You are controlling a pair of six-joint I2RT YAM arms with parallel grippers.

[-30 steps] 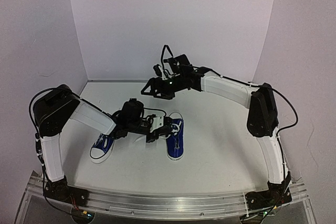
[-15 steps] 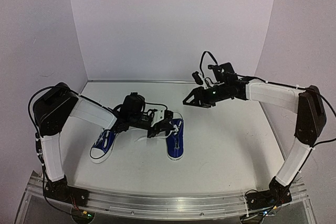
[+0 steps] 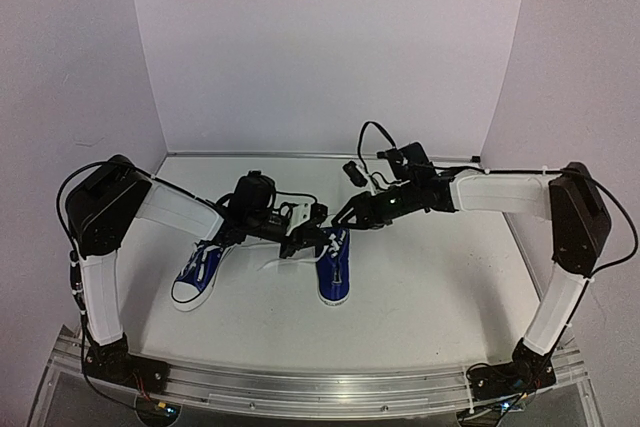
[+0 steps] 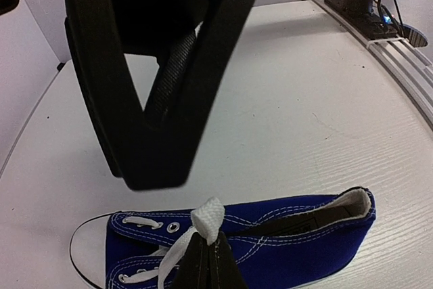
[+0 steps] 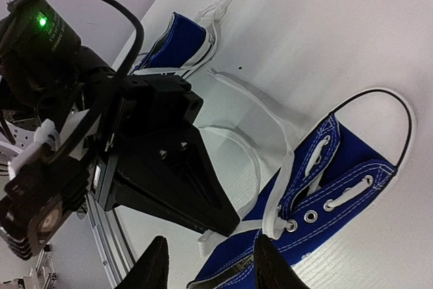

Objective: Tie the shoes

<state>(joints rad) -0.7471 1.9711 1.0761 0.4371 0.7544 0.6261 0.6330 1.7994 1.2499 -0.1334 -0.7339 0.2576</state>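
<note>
Left wrist: blue sneaker [image 4: 291, 235], white laces [image 4: 206, 216] loose.

I looked down on a white table [image 3: 430, 297] with a matte, faintly scuffed top. Behind the table stood a plain, pale back wall [image 3: 330, 47]. A left wall [image 3: 60, 67] and a right wall [image 3: 590, 57] of the same lilac-white closed in the table's sides. Along the table's near edge ran an aluminium rail [image 3: 320, 384]. Light fell evenly on the table, leaving only soft shadows.
</note>
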